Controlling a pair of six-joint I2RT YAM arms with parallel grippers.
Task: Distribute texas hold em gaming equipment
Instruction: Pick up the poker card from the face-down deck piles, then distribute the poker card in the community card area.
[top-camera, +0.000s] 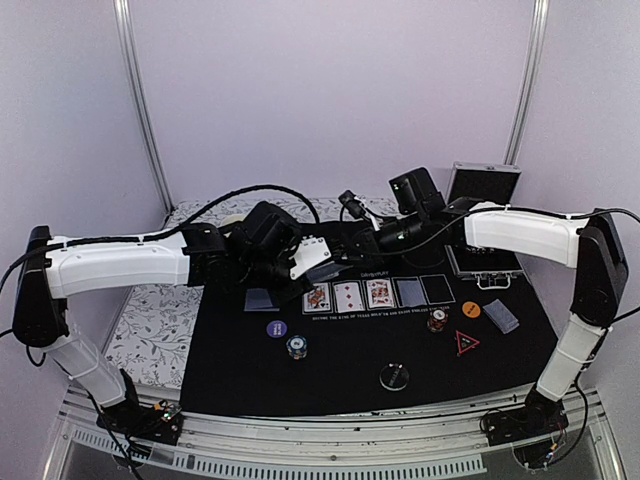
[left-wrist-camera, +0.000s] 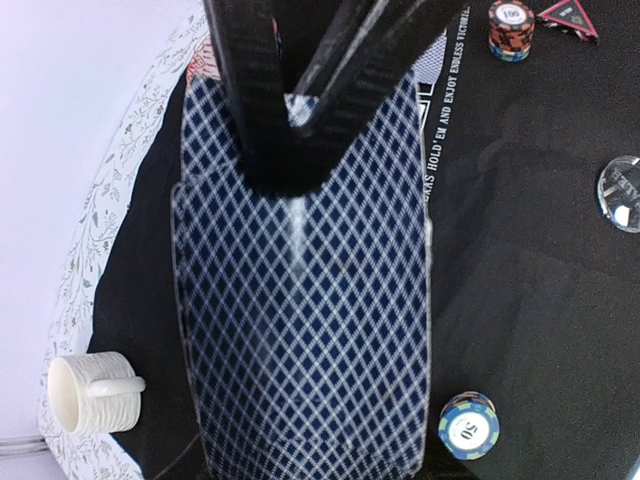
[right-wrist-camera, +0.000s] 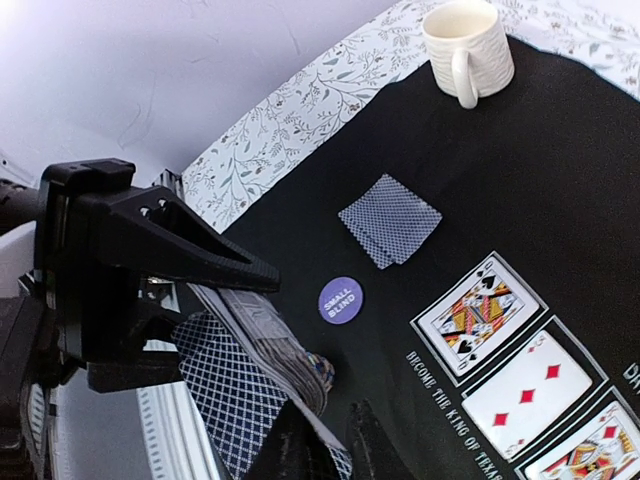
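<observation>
1. A black felt mat (top-camera: 240, 380) printed with card boxes covers most of the table. It lies over a white floral cloth (top-camera: 140, 320) that shows along its left and far edges.
2. An open silver metal case (top-camera: 483, 262) sits at the mat's far-right corner, with its lid standing up.
3. The left gripper (left-wrist-camera: 298, 150) is clamped across a deck of grey-blue lattice-backed playing cards (left-wrist-camera: 300, 330). It holds the deck in the air above the mat's left-centre, card backs facing its wrist camera.
4. The right gripper (right-wrist-camera: 335, 450) is at the deck's far-right end with its fingers nearly together. It seems to nip a card edge there, though the tight view leaves that unsure.
5. A cream ribbed mug (left-wrist-camera: 85, 392) stands upright at the mat's far-left edge.
6. The printed row in the middle of the mat holds three face-up cards (top-camera: 347, 294) on the left and one face-down card and then an empty box on the right.
7. An overlapped face-down pair (right-wrist-camera: 390, 218) lies just left of that row. A small grey-blue card pile (top-camera: 502, 315) lies near the mat's right edge.
8. A purple round disc marked SMALL BLIND (right-wrist-camera: 340, 300) lies below the pair. An orange round disc (top-camera: 471, 309) is just left of the pile, and a clear round disc (top-camera: 394, 377) lies near the mat's front edge.
9. A blue-and-white striped chip stack (left-wrist-camera: 468, 425) stands just beside the purple disc. A red-orange striped chip stack (left-wrist-camera: 510, 28) stands near the orange disc.
10. A red-edged black triangle (top-camera: 466, 343) lies just in front of the orange disc.
</observation>
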